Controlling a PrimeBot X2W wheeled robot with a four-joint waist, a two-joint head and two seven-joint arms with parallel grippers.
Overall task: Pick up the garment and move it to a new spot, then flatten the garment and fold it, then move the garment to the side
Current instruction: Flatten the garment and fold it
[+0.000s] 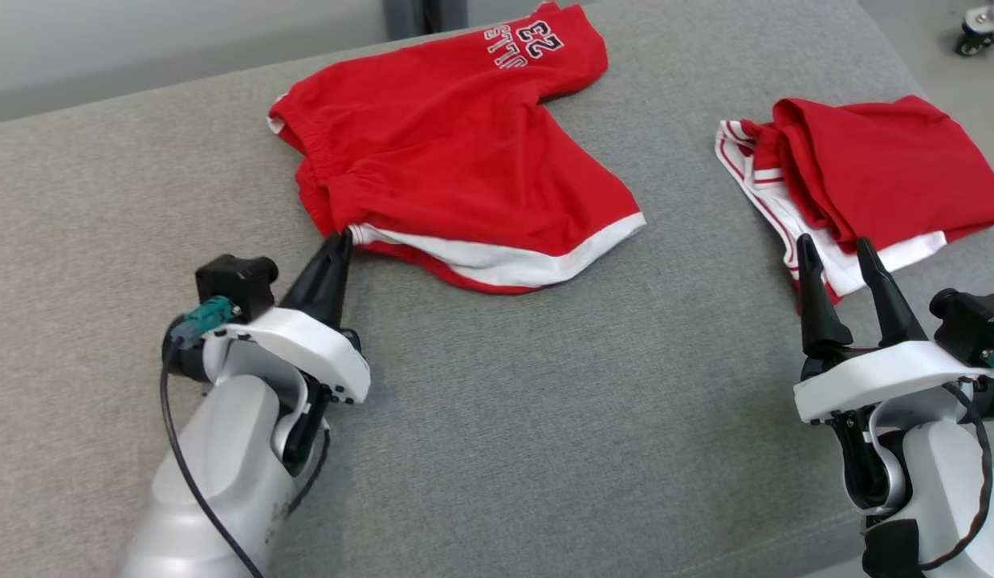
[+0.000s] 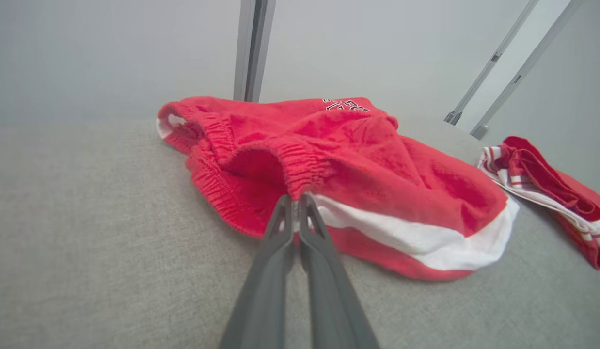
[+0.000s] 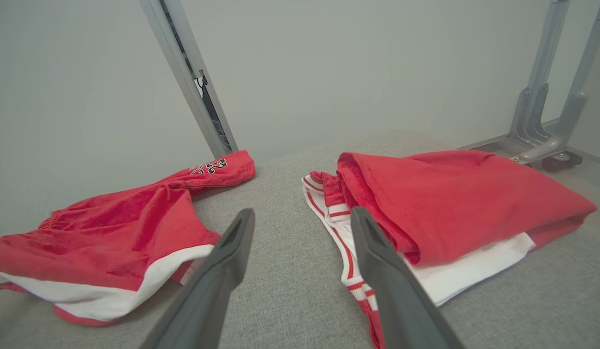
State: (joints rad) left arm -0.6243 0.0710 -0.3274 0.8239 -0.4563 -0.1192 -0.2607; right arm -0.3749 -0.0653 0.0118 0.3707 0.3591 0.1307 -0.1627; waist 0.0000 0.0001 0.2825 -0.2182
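In the head view, a pair of red cotton shorts with white hem bands and an elastic waistband [image 1: 457, 152] is lying spread on the grey fabric-covered desk [image 1: 545, 401], towards its far middle, the printed number sitting at the far edge. The left hand [image 1: 341, 243] is reaching in from the lower left with its two dark fingers pressed together, pinching the near corner of the shorts where waistband meets white hem. A second, folded red garment with white striped trim [image 1: 874, 168] is lying well apart on the right. The right hand [image 1: 834, 253] is hovering at that garment's near edge, its fingers spread wide and gripping nothing.

In the left wrist view, the left hand [image 2: 295, 202] is clamping the gathered waistband of the shorts [image 2: 377, 165], with the folded garment [image 2: 542, 179] lying far right.

In the right wrist view, the right hand [image 3: 302, 215] is standing wide apart above the near edge of the folded garment [image 3: 450, 203], with the shorts off to the left.
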